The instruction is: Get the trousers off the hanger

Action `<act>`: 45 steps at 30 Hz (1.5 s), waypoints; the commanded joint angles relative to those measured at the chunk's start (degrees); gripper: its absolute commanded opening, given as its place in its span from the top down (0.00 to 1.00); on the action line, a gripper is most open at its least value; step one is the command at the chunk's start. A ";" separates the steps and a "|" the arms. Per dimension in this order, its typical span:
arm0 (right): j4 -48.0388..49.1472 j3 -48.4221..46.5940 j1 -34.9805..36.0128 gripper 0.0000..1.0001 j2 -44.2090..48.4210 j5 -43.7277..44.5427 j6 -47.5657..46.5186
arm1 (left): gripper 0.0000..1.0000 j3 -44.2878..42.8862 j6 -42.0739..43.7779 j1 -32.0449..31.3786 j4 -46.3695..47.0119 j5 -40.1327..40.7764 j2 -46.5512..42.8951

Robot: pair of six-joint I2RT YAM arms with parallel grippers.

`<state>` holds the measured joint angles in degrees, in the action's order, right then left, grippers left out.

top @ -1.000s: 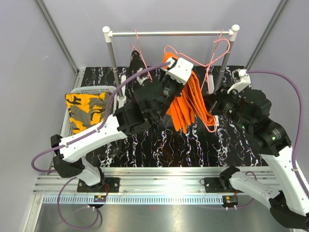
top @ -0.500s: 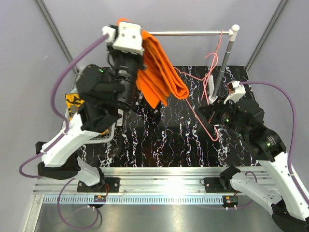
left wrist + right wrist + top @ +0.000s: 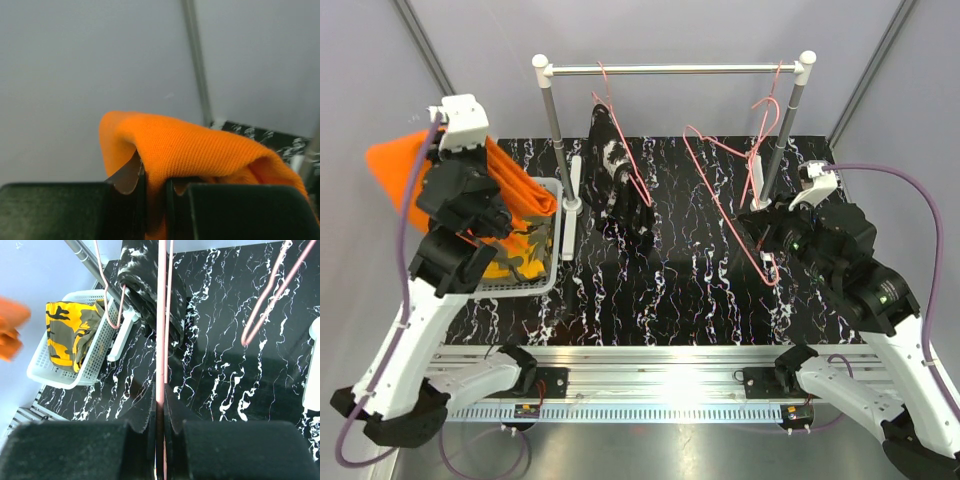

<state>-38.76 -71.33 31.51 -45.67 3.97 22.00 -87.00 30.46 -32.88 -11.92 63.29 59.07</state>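
Observation:
My left gripper (image 3: 470,180) is shut on the bright orange trousers (image 3: 405,175), held in the air over the white basket (image 3: 525,283) at the left; the cloth fills the lower middle of the left wrist view (image 3: 200,150). The camouflage trousers (image 3: 70,330) lie in the basket. The black trousers with white splashes (image 3: 618,185) hang on a pink hanger (image 3: 610,110) on the rail. My right gripper (image 3: 760,228) is shut on an empty pink hanger (image 3: 725,200), whose wire runs between the fingers in the right wrist view (image 3: 161,340).
A metal rail (image 3: 670,69) on two posts stands at the back of the black marbled table (image 3: 690,300). Another empty pink hanger (image 3: 772,105) hangs by the right post. Grey walls close in both sides.
My left arm has swung the orange trousers from the middle of the rail, leftwards, to above the basket. The right gripper keeps hold of the emptied hanger.

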 commanded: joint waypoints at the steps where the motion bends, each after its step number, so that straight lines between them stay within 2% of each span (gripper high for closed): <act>1: 3.61 -3.46 0.22 1.00 -0.38 0.61 -1.35 | 1.00 9.46 -5.41 9.28 -2.84 -0.27 -2.10; 4: 3.43 -4.34 0.22 1.00 -0.56 -0.97 -0.99 | 1.00 17.35 -8.22 16.15 -5.30 -0.44 -2.99; 7: 3.87 -4.87 0.13 1.00 -0.30 -2.29 -0.47 | 1.00 25.45 -6.90 18.64 0.04 -0.97 -2.39; 9: 4.05 -4.96 0.13 1.00 0.05 -3.17 0.06 | 1.00 26.36 -7.60 19.08 -0.38 -3.07 2.78; 13: 4.84 -4.35 0.22 1.00 1.19 -3.70 0.67 | 1.00 18.91 -10.15 19.08 -7.22 -4.22 17.19; 15: 4.75 -3.82 0.22 1.00 1.55 -3.70 0.59 | 1.00 11.97 -12.08 19.08 -11.97 -7.54 23.42; 21: 4.66 -3.03 0.13 1.00 2.08 -3.70 -0.20 | 1.00 2.82 -13.76 19.35 -15.84 -13.88 31.45; 23: 4.57 -2.76 0.13 1.00 1.90 -3.70 -0.20 | 1.00 2.10 -15.42 19.44 -16.73 -16.78 33.04; 25: 5.10 -2.50 0.13 1.00 1.64 -3.70 -0.29 | 1.00 2.01 -17.44 19.87 -16.99 -23.28 33.13; 29: 5.28 -2.32 0.31 1.00 1.02 -3.70 -0.38 | 1.00 -1.05 -22.71 20.75 -21.81 -26.72 37.16; 30: 5.19 -2.41 0.14 1.00 0.93 -3.70 -0.46 | 0.87 -2.28 -23.59 21.36 -23.57 -27.25 38.22; 32: 4.75 -3.11 0.22 1.00 0.50 -3.70 -0.47 | 0.73 -5.89 -26.83 21.72 -27.34 -27.07 39.63; 33: 4.58 -3.55 0.22 1.00 0.41 -3.36 -0.99 | 0.58 -6.77 -27.72 22.07 -28.15 -28.64 39.28; 35: 3.44 -5.04 0.22 1.00 -0.47 -2.22 -2.30 | 0.36 -8.87 -29.83 22.25 -29.81 -30.49 36.66; 36: 2.74 -5.57 0.22 1.00 -0.73 -1.25 -2.75 | 0.17 -9.50 -30.19 22.34 -30.35 -33.81 35.08; 38: 2.12 -6.80 0.22 1.00 -1.70 0.77 -4.32 | 0.02 -8.11 -30.19 22.34 -29.57 -38.39 31.39; 39: 1.94 -7.07 0.22 1.00 -1.96 2.69 -4.85 | 0.01 -7.05 -31.50 22.34 -28.78 -42.59 26.24; 42: 1.50 -8.03 0.22 1.00 -2.93 4.38 -5.91 | 0.01 -0.83 -34.49 23.03 -23.60 -46.23 17.43; 44: 2.29 -8.12 0.13 1.00 -3.37 4.21 -6.35 | 0.01 2.00 -38.08 24.52 -20.70 -45.89 15.38; 45: 2.64 -8.12 0.22 1.00 -3.55 4.12 -6.53 | 0.01 2.62 -39.84 27.41 -20.68 -46.06 15.38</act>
<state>-38.81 -76.88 31.53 -48.95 5.65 17.82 -86.83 -2.68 -9.76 -38.30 21.61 77.91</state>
